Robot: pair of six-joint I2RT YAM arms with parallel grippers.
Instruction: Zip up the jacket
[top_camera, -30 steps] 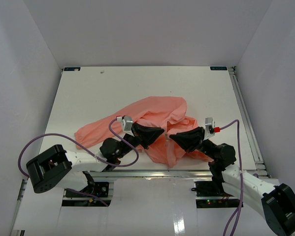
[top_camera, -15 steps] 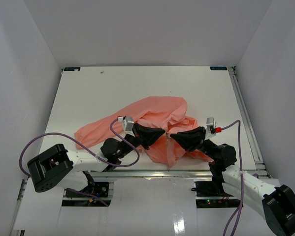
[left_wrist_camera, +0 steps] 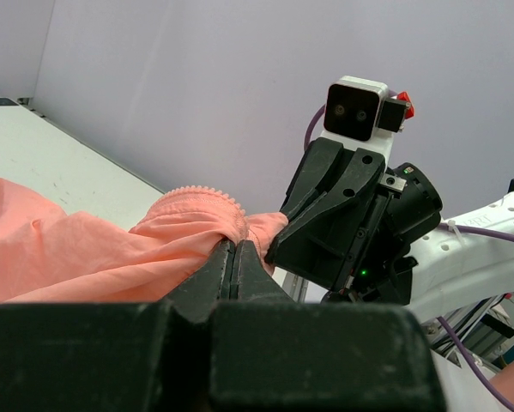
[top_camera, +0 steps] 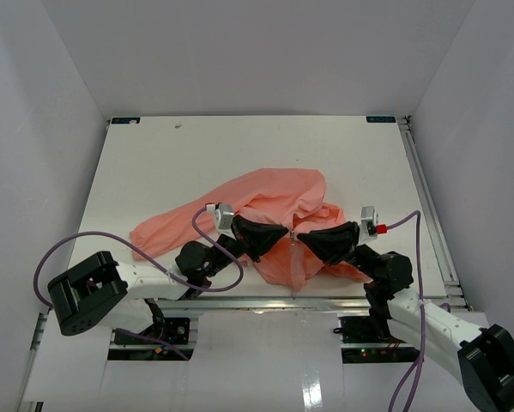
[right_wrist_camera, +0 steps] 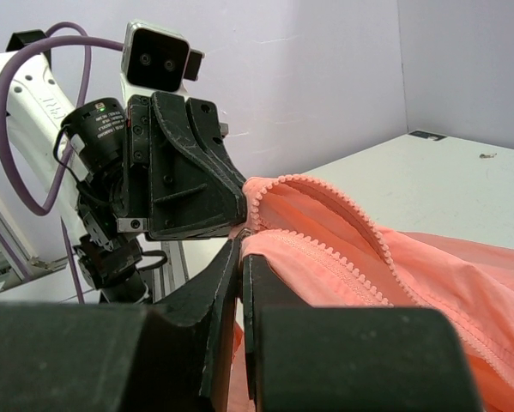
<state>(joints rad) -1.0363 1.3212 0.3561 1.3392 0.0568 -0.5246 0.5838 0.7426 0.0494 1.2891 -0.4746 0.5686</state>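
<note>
The jacket [top_camera: 269,202] lies crumpled on the white table [top_camera: 239,146], in the near half and a little right of the middle. 1 long part of it stretches to the left, and its near part reaches the front edge of the table. It is not zipped. In the right wrist view the zipper teeth [right_wrist_camera: 347,210] run along 2 fabric edges that stand apart from each other.

The left gripper [top_camera: 285,233] is closed, with a bunched fold of the pink fabric pinched between its jaws, lifted well above the table. The right gripper [top_camera: 299,237] is also closed, and it pinches the jacket at the edge that carries the teeth. The 2 grippers point toward each other over the near part of the jacket, their tips very near but apart.

A purple cable [top_camera: 207,256] loops beside the left arm. Plain pale walls [top_camera: 239,51] stand around the table on 3 sides.
</note>
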